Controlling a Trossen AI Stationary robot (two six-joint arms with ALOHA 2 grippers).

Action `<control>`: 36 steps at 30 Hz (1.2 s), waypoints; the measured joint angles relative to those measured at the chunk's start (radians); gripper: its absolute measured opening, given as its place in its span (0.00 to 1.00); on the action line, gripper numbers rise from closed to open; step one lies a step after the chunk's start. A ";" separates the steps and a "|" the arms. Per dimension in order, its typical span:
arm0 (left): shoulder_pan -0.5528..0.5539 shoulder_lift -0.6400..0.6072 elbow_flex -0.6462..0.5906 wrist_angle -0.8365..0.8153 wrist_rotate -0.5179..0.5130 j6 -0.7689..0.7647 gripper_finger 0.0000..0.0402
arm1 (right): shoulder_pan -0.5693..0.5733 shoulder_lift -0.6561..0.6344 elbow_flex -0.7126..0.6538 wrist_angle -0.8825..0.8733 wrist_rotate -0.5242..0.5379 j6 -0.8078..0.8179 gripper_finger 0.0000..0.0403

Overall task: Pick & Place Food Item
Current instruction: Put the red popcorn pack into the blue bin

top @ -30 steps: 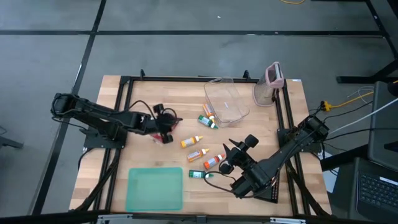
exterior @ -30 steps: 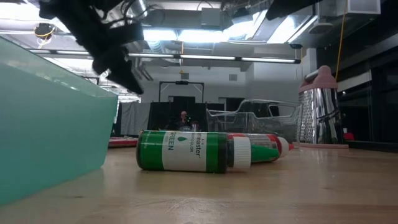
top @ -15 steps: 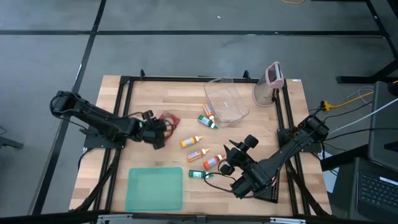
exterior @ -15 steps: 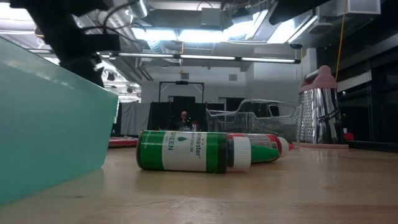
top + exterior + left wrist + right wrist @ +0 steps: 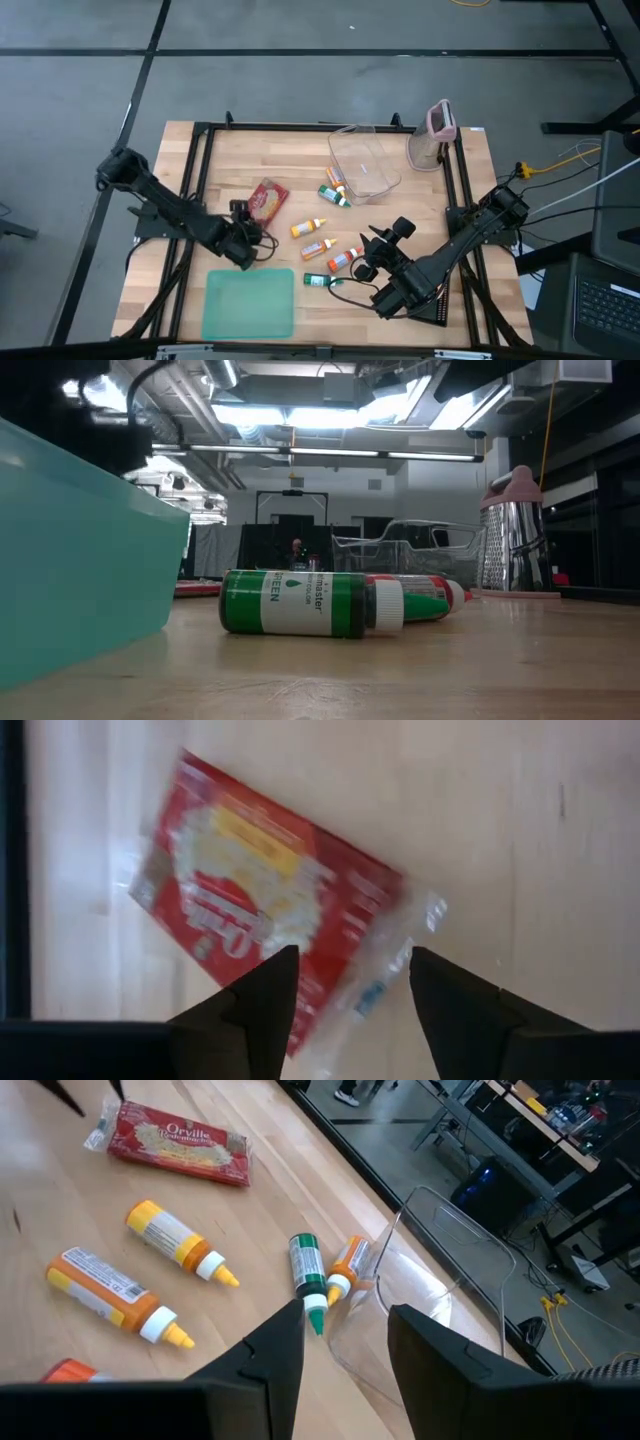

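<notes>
High view: the red popcorn packet (image 5: 266,198) lies flat on the wooden table (image 5: 190,290), on the far side of the green tray (image 5: 249,304) and apart from it. The left gripper (image 5: 245,243), which a second ago sat right at the packet, has pulled back toward the tray and now hangs just beyond the tray's far edge, clear of the packet. The right gripper (image 5: 375,250) has not moved, waiting to the right of the tray beside the small bottles (image 5: 318,238).

Low view: a green bottle (image 5: 295,602) lies on its side just right of the tray wall (image 5: 80,570); the dark arm that showed above the tray has slid off to the corner.

Left wrist view: the fingers (image 5: 258,1010) are spread with nothing between them, the packet (image 5: 265,935) beyond.

Right wrist view: the fingers (image 5: 275,1355) stand parted and empty, the packet (image 5: 178,1142) far off.
</notes>
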 joint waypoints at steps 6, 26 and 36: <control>-0.036 0.123 0.000 0.015 -0.020 0.019 0.55 | 0.000 0.000 0.000 0.000 0.000 0.000 0.36; -0.031 0.241 0.002 0.037 -0.126 0.000 0.53 | 0.000 0.000 0.000 0.000 -0.004 -0.001 0.36; 0.015 0.244 -0.002 0.067 -0.116 -0.032 0.30 | 0.000 0.000 0.000 0.007 -0.031 -0.001 0.36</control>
